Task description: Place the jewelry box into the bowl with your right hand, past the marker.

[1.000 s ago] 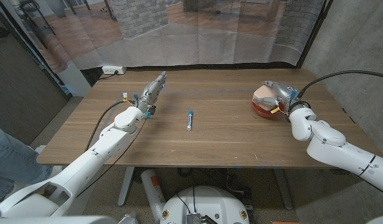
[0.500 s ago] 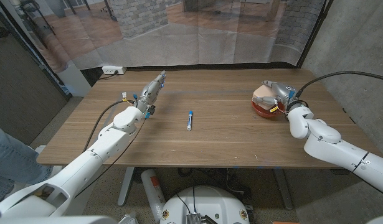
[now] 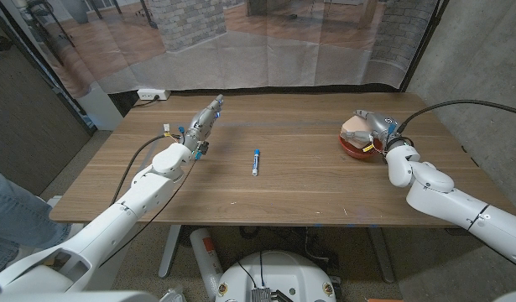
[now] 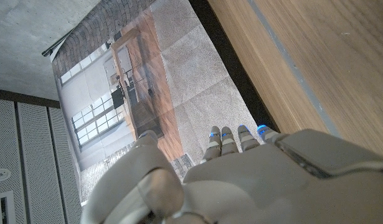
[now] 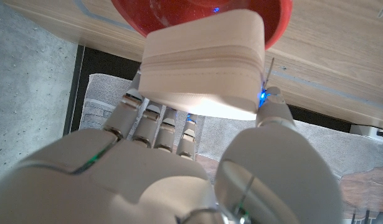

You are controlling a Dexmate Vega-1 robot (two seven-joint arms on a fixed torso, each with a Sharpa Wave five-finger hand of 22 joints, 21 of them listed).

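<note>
At the table's far right stands a red bowl (image 3: 351,150). My right hand (image 3: 377,127) holds the pale pink jewelry box (image 3: 354,127) just over the bowl. The right wrist view shows the jewelry box (image 5: 203,68) gripped between the thumb and fingers of the right hand (image 5: 179,168), close to the bowl's rim (image 5: 197,15); whether it touches the bowl I cannot tell. The blue-and-white marker (image 3: 255,161) lies mid-table, left of the bowl. My left hand (image 3: 205,122) reaches out over the far left of the table, fingers straight, holding nothing, as its wrist view (image 4: 241,180) confirms.
The wooden table (image 3: 308,189) is bare between the marker and the bowl. A white power strip (image 3: 151,95) lies beyond the far left edge. A person's leg in jeans (image 3: 2,218) is at the picture's left. A backdrop sheet printed with a room scene hangs behind the table.
My right forearm has shifted slightly to the left. The right hand and the box stay over the bowl. The left arm and the marker have not moved.
</note>
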